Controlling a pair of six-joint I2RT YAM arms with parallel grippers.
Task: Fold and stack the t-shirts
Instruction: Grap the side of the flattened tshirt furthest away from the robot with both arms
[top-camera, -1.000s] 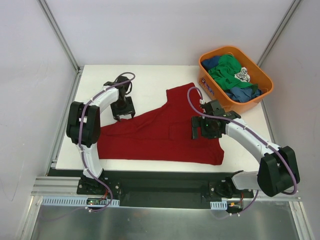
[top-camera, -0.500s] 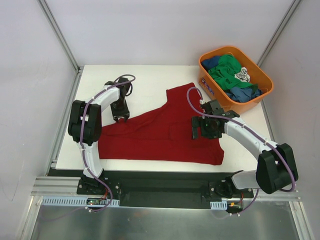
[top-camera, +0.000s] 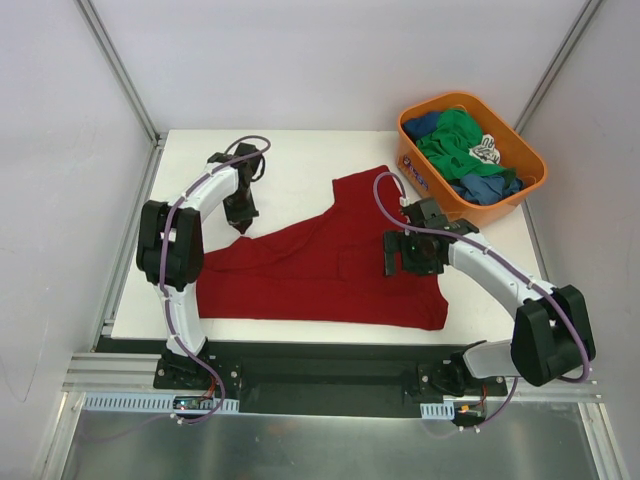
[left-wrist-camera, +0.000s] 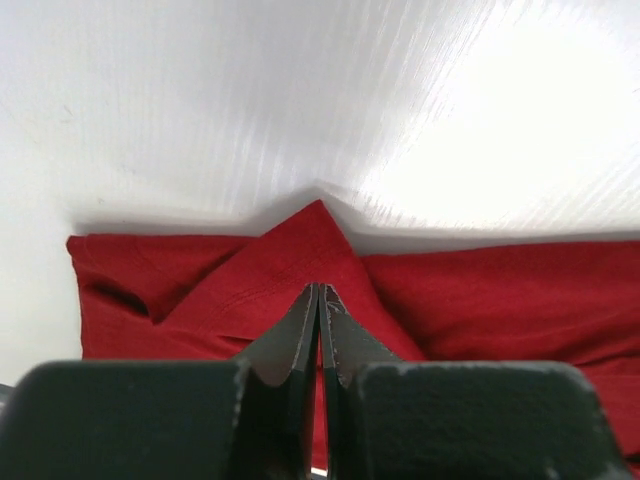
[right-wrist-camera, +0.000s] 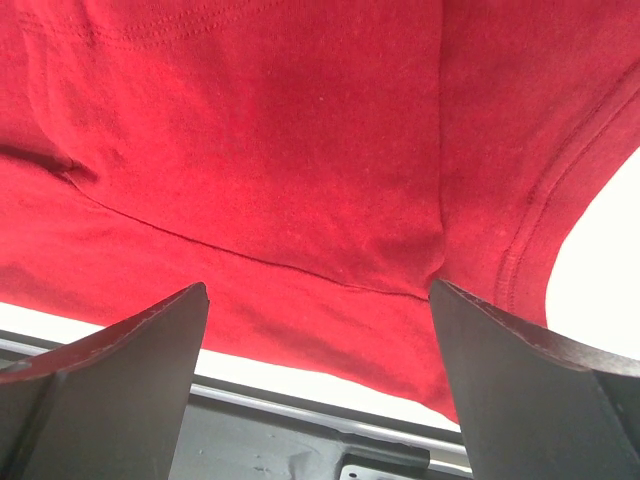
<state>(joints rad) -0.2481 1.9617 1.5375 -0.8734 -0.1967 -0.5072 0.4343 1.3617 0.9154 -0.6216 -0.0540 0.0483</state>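
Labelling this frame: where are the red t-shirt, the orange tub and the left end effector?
red t-shirt (top-camera: 320, 275): top view, middle of its body.
orange tub (top-camera: 418, 172): top view, near side wall.
left end effector (left-wrist-camera: 318, 295): left wrist view, between its fingertips.

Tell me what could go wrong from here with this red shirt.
The left gripper is shut just above a thin peak of the dark red t-shirt, so the cloth may slip out when lifted. The right gripper hangs open above it, gripping nothing, so a one-sided pull could drag and bunch it.

Matt red t-shirt (top-camera: 320, 275) cloth, smooth white table (top-camera: 300, 165), glossy orange plastic tub (top-camera: 505, 200).
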